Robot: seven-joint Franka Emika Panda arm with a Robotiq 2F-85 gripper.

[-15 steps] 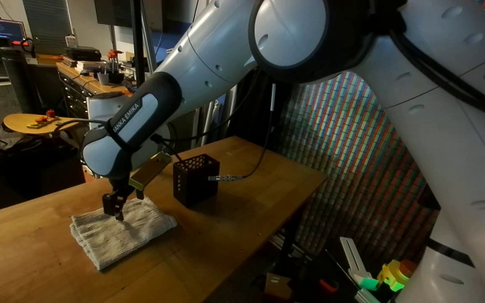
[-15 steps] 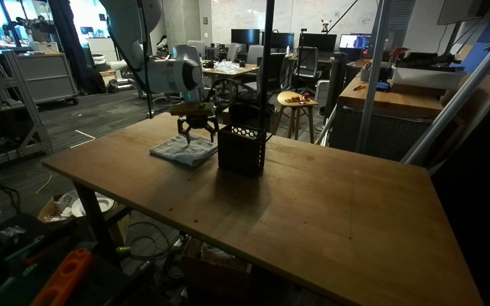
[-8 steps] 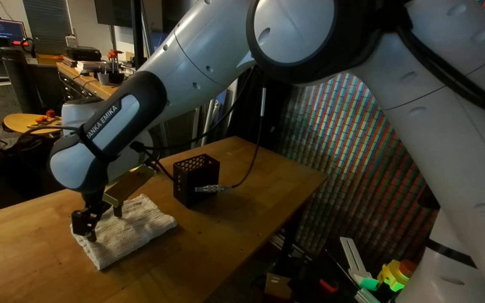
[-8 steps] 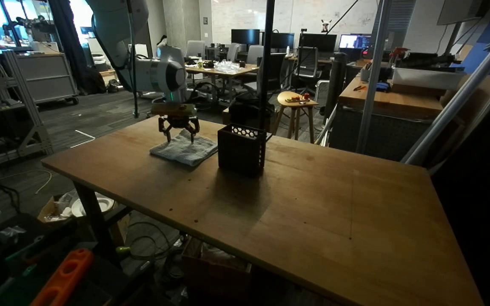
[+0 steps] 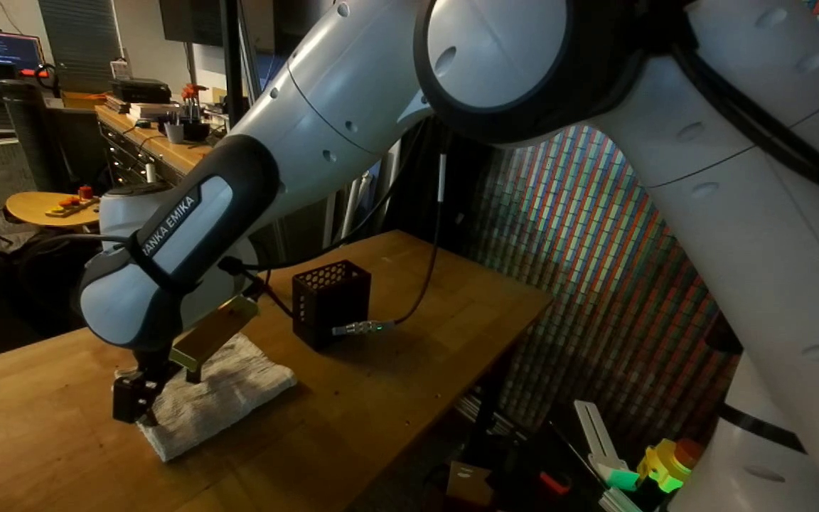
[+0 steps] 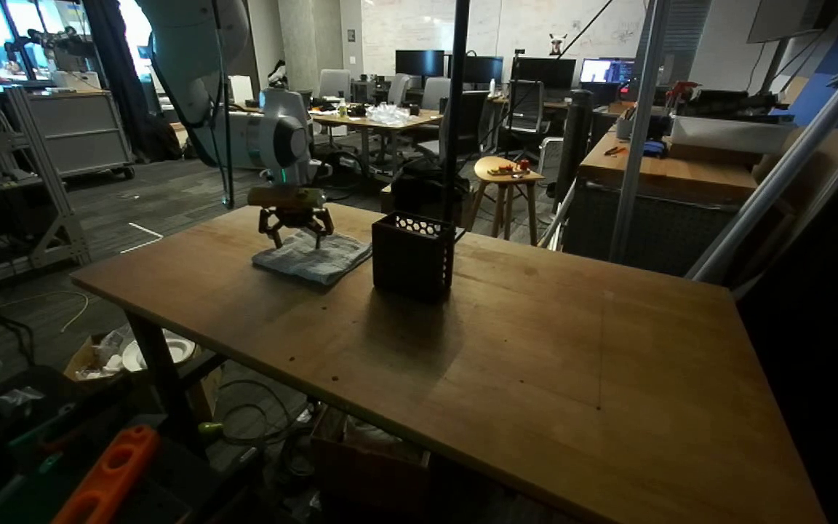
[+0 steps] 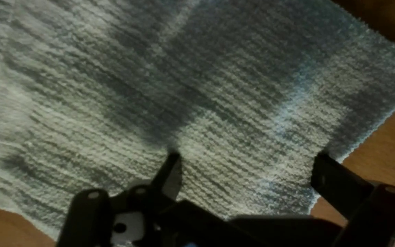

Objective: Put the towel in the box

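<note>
Low over the pale grey-white, ribbed cloth towel (image 7: 201, 75), your black two-fingered gripper (image 7: 249, 155) stands spread wide and holds nothing. One of its fingers (image 7: 333, 181) points down close to an edge of the cloth, its partner further in; presumably you want a ridge of fabric to bunch between them, since so flat a thing offers little to grasp from the side. Whether both tips touch the weave, you cannot quite tell. The towel lies flat and slightly rumpled on the brown wooden surface (image 6: 572, 349), nearer one long edge than the other. Just beside it, further from the closest short edge, stands the dark brown-black, upright box (image 6: 408, 262) with honeycomb holes in some walls, mouth up, a strip of wood between them. That should suit a drop from above after a short carry, but your towel looks wider than the opening, so expect loose corners to catch on the rim. Beyond that same long edge sits a rounded, pale wooden stool (image 5: 29, 208), likely off your path.
</note>
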